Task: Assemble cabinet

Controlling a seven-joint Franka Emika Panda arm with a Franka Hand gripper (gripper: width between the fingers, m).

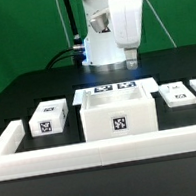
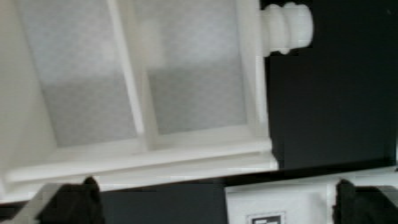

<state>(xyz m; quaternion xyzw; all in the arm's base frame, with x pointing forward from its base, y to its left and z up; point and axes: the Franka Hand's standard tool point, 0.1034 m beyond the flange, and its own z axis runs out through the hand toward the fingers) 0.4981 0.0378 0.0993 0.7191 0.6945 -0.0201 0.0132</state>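
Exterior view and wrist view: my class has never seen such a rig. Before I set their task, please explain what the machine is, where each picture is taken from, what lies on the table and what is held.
The white machine is a robot arm ending in a two-finger gripper. The exterior view comes from a camera off the arm, facing the black table. The wrist view comes from a camera on the arm's wrist, looking down past the dark fingertips onto the large white box. That open box, the cabinet's body, stands mid-table. A small tagged box lies at the exterior view's left, two more white parts at its right, the marker board behind and a low white rail in front. The gripper is open and holds nothing.
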